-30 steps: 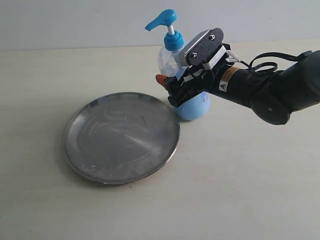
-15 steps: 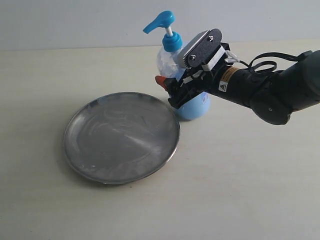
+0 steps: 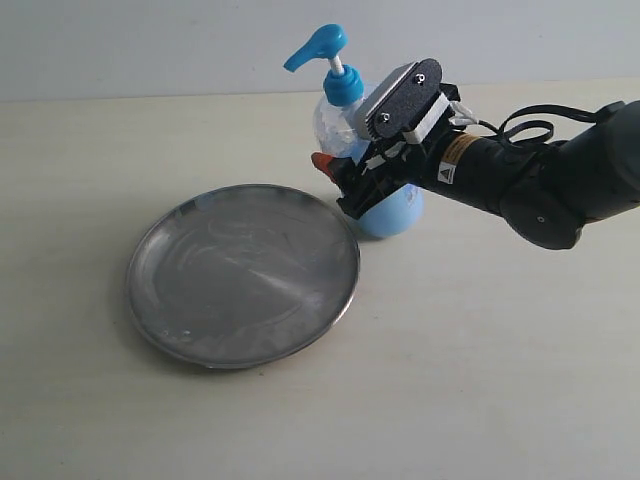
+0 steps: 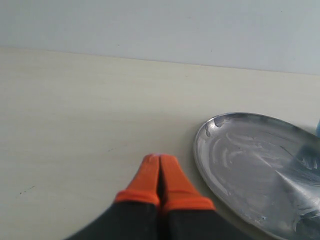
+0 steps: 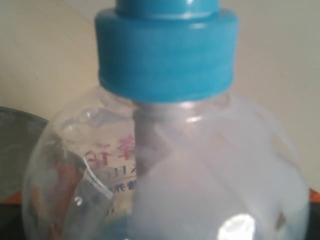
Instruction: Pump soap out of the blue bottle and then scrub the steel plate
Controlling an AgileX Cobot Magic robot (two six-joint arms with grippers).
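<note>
The blue bottle (image 3: pixel 336 115) stands at the far right rim of the steel plate (image 3: pixel 243 275), leaning a little toward the plate. Its blue pump head (image 3: pixel 320 45) points left. My right gripper (image 3: pixel 350 185) is shut on the bottle's body from the right, with one orange fingertip (image 3: pixel 322 160) showing at its left side. In the right wrist view the clear bottle (image 5: pixel 190 165) and its blue collar (image 5: pixel 165 50) fill the frame. My left gripper (image 4: pixel 160 159) is shut on nothing, high over the table beside the plate (image 4: pixel 250 160). No soap blob shows on the streaky plate.
Pale beige table (image 3: pixel 500 380) all round, with a light wall (image 3: pixel 150 40) behind. The right arm's black forearm (image 3: pixel 540 185) stretches over the table from the right edge.
The bottle has tipped slightly: its pump head has shifted left toward the plate while the right gripper stays on its body. The plate has not moved.
</note>
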